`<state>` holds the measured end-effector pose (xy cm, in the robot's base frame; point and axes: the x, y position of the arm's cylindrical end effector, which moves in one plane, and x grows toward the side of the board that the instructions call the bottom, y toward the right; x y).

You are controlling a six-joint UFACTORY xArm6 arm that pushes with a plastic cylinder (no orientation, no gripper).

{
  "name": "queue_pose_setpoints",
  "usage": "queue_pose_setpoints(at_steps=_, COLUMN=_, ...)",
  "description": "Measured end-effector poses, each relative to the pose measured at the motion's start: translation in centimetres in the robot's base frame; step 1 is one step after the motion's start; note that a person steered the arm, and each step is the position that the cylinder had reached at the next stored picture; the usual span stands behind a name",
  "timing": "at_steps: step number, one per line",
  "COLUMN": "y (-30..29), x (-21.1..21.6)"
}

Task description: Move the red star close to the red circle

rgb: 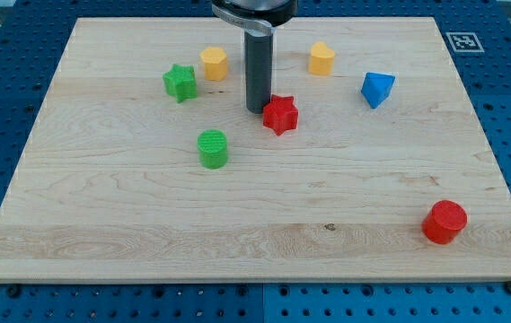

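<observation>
The red star [281, 115] lies a little above the middle of the wooden board [129, 224]. The red circle [444, 222], a short cylinder, stands near the board's bottom right corner, far from the star. My tip [257, 109] is the lower end of the dark rod that comes down from the view's top. It rests on the board right at the star's upper left edge, touching it or nearly so.
A green star [180, 82] and a yellow hexagon block [214, 64] lie up and left of my tip. A green cylinder [212, 148] stands down and left. A yellow block [321, 58] and a blue block [376, 89] lie up and right.
</observation>
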<state>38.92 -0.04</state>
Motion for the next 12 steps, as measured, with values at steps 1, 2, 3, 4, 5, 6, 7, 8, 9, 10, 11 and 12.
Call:
queue_pose_setpoints(at_steps=1, y=0.2, x=0.0)
queue_pose_setpoints(at_steps=2, y=0.8, x=0.4)
queue_pose_setpoints(at_steps=3, y=1.4, x=0.7)
queue_pose_setpoints(at_steps=4, y=3.0, x=0.2)
queue_pose_setpoints(at_steps=5, y=4.3, x=2.0)
queue_pose_setpoints(at_steps=6, y=4.6, x=3.4)
queue_pose_setpoints(at_steps=7, y=5.8, x=5.1)
queue_pose_setpoints(at_steps=8, y=7.4, x=6.8)
queue_pose_setpoints(at_steps=9, y=8.8, x=7.5)
queue_pose_setpoints(at_steps=10, y=10.4, x=8.9)
queue_pose_setpoints(at_steps=11, y=10.4, x=11.3)
queue_pose_setpoints(at_steps=12, y=10.4, x=12.1)
